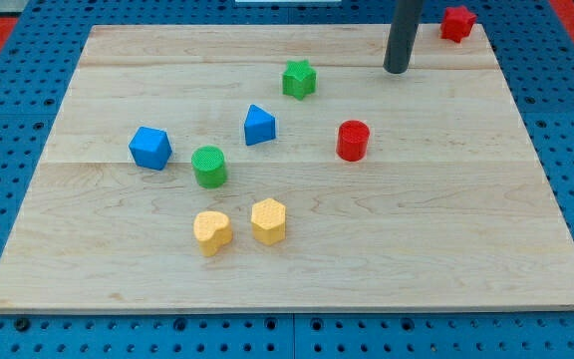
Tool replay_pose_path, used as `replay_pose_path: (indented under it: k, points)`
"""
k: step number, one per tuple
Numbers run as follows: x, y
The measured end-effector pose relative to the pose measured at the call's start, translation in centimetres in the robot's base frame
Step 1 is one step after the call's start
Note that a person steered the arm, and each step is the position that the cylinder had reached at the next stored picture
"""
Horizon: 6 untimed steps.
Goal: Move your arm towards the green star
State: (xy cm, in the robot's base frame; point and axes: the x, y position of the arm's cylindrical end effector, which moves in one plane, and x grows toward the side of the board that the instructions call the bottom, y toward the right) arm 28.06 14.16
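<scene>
The green star (299,79) lies on the wooden board (446,219) near the view's top, a little right of centre. My tip (396,70) rests on the board to the right of the green star, about a hundred pixels away and slightly higher in the view. The dark rod rises from it out of the view's top. Nothing lies between the tip and the star.
A red star (456,23) sits at the board's top right corner. A red cylinder (353,141), a blue block (259,125), a blue cube (150,148), a green cylinder (209,167), a yellow heart (212,231) and a yellow hexagon (268,220) lie lower down.
</scene>
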Motion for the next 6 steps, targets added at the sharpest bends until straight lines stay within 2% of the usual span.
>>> replay_pose_path:
  k: [2,6]
  points:
    - [0.7,-1.3]
    - [2.8,-10.3]
